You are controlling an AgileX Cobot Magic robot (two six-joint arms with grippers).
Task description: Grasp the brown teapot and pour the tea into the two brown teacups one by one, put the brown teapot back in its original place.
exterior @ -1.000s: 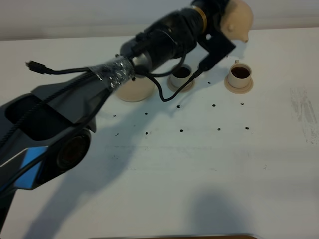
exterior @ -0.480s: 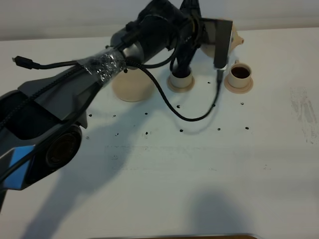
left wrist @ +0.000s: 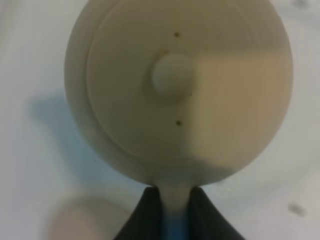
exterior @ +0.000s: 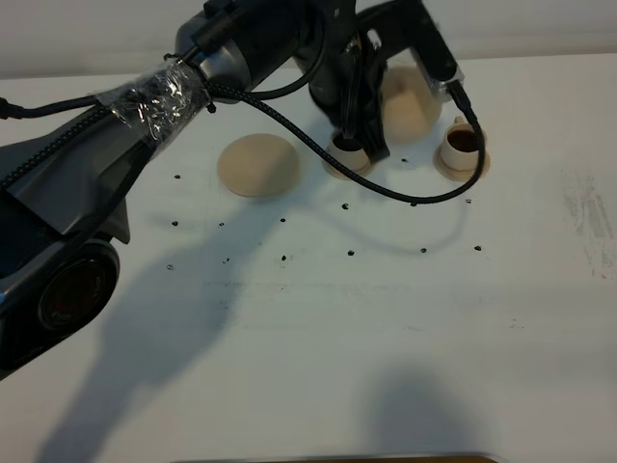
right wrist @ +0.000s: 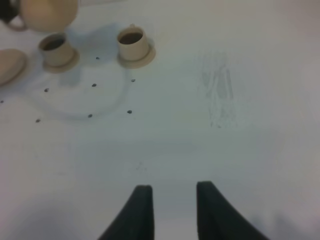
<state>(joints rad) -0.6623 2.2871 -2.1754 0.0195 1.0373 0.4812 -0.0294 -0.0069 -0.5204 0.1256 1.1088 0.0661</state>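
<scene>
Teapot (exterior: 407, 104), pale tan clay with a knobbed lid, hangs in the air above and between the two teacups, its loop handle pinched in the left claw (left wrist: 175, 200), whose dark fingers are clamped together on it. Both cups look dark inside: the left teacup (exterior: 349, 149) is half hidden under the wrist, and the right teacup (exterior: 462, 143) stands clear on its small saucer. Pouring is not finished yet. What remains, by my reading, is bringing the spout to the right cup to pour, then carrying the pot back to the wider round saucer (exterior: 257, 164), which lies bare on the table (exterior: 405, 318) beside the left cup. The right claw (right wrist: 170, 200) idles high over the white table, holding nothing, its fingers drawn in.
</scene>
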